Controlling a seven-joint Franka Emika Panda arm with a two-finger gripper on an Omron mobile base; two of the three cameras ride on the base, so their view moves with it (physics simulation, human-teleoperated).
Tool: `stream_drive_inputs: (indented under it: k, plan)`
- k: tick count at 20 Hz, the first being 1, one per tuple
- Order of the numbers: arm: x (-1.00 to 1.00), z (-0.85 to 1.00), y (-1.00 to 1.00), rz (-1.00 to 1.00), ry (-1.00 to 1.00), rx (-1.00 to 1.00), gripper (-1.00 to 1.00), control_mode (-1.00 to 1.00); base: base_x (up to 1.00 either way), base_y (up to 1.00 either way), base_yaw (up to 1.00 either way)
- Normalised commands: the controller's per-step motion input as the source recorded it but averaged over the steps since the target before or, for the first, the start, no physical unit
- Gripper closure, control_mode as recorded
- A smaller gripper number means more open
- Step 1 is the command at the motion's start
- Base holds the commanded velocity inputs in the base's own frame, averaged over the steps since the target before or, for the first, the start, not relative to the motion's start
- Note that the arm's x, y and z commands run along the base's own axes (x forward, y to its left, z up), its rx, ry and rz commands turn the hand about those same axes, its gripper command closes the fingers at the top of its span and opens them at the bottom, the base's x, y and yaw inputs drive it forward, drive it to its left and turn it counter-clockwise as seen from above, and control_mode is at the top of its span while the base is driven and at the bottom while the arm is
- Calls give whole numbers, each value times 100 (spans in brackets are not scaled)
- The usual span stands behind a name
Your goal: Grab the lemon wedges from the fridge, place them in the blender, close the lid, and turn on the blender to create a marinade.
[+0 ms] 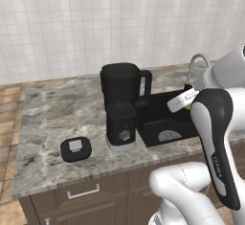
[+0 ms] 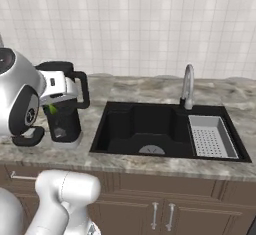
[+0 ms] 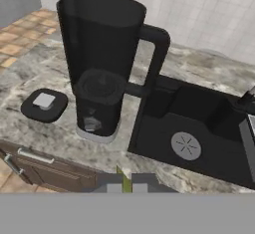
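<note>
**Mia:** What is hard to see?

**Sam:** The lemon wedge [image 3: 124, 179]. It is a thin yellow-green sliver between the two grey tips of the gripper [image 3: 124, 184] in the hand view, and the bottom of it is cut off. In the right base view a small green bit shows under the white hand, just in front of the blender [image 2: 64, 108]. The tips are pinched together on the wedge.

**Mia:** Can you see the whole blender?

**Sam:** In the left base view, yes. In the right base view the arm covers part of it. The jar is open on top, and it is so dark I cannot tell what is inside.

**Mia:** Where is the lid [image 1: 76, 148]?

**Sam:** Flat on the counter [image 1: 52, 109], near the blender on its left, not touching it. Its grey cap faces up.

**Mia:** What is next to the blender on the other side?

**Sam:** The black sink [image 2: 150, 126]. The blender foot stands just beside the sink edge. The faucet [image 2: 187, 86] is at the back, partly behind the arm in the left base view.

**Mia:** Is there room to move?

**Sam:** Bare counter lies behind the blender and left of it. The lid sits near the front edge.
</note>
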Motion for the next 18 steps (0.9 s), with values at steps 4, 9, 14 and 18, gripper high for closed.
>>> stream_drive_inputs:
  k: [4, 9, 14, 18]
  plan:
    - [14, 41, 30, 7, 0, 0, 100, -100, 2, 12, 4]
    - [58, 74, 46, 1, 1, 0, 100, -100, 0, 0, 0]
    - [96, 55, 25, 0, 8, 0, 100, -100, 0, 0, 0]
    - [100, -1, 39, 0, 11, -4, 100, -100, 0, 0, 0]
